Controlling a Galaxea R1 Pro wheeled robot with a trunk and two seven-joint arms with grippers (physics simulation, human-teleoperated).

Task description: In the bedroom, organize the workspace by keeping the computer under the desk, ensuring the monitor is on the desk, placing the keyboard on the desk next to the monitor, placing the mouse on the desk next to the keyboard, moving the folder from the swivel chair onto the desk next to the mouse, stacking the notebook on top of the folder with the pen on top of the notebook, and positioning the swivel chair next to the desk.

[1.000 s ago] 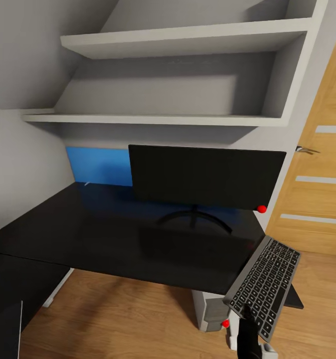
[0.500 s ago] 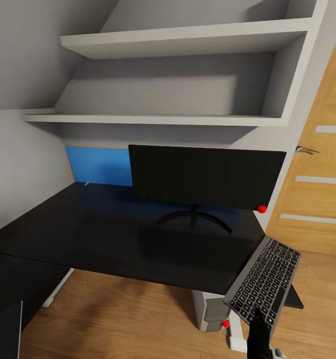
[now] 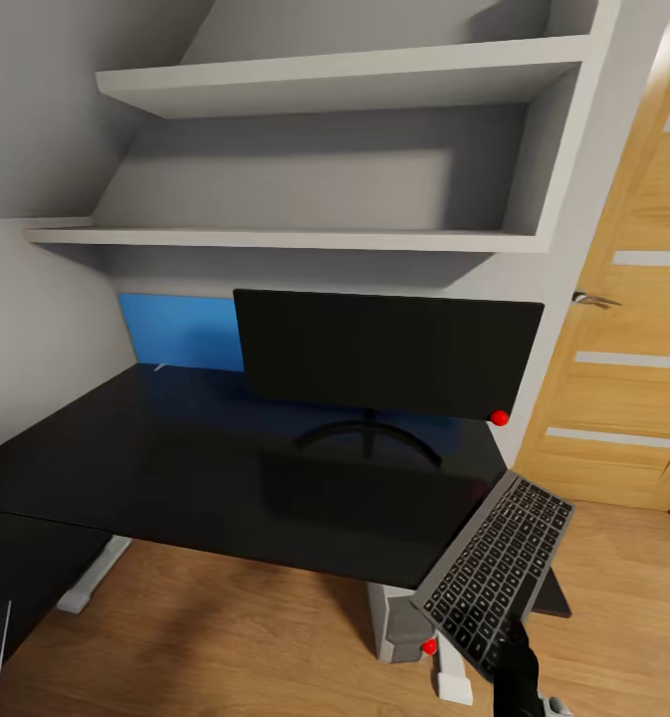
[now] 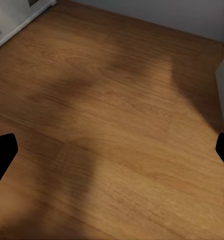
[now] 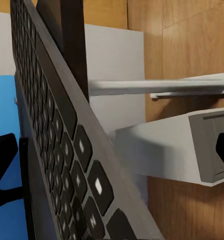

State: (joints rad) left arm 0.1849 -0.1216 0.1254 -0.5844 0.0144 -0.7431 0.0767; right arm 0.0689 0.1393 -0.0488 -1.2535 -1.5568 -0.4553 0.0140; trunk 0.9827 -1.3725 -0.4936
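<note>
The right claw (image 3: pixel 519 665) is open at the tilted keyboard (image 3: pixel 494 570) (hiding part of the computer (image 3: pixel 402 631)); left fingertips (image 4: pixel 2 155) apart.

The glossy black desk (image 3: pixel 175 468) carries the monitor (image 3: pixel 384 351) on its curved stand near the back wall.

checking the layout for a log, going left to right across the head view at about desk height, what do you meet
blue panel on the wall → monitor standing on the desk → keyboard, tilted past the desk's right edge, with the right gripper at its near end → wooden door
</note>
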